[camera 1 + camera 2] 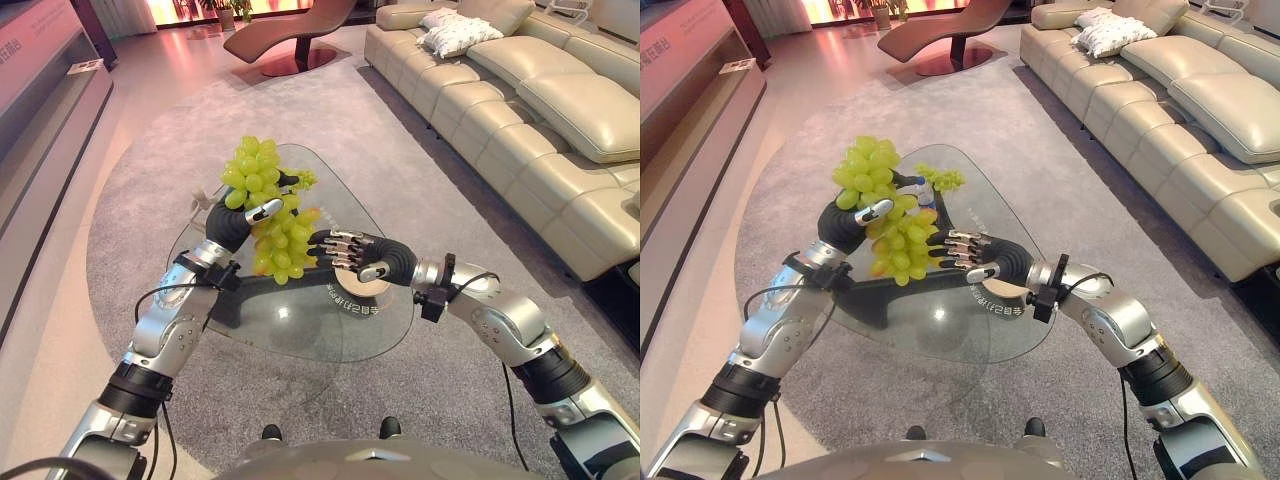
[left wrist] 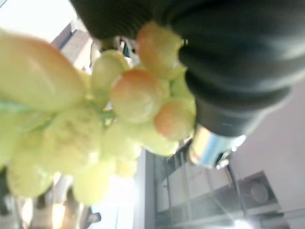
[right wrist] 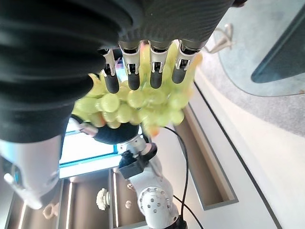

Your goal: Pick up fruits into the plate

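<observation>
My left hand (image 1: 228, 225) is shut on a big bunch of green grapes (image 1: 255, 170), held in the air above the glass table (image 1: 300, 335). The bunch hangs down past the hand, and its lowest grapes are tinged orange (image 2: 136, 93). My right hand (image 1: 375, 258) is open beside the lower part of the bunch, its straight fingers (image 3: 132, 71) resting against the grapes (image 3: 138, 102). A pale round plate (image 1: 372, 290) lies on the table just under the right hand, mostly hidden by it. A small sprig of green grapes (image 1: 940, 178) lies further back on the table.
The glass table stands on a grey rug with a dark base (image 1: 250, 305) below the glass. A cream sofa (image 1: 540, 120) runs along the right, a brown lounge chair (image 1: 290, 35) stands at the back, and a low cabinet (image 1: 40, 110) lines the left.
</observation>
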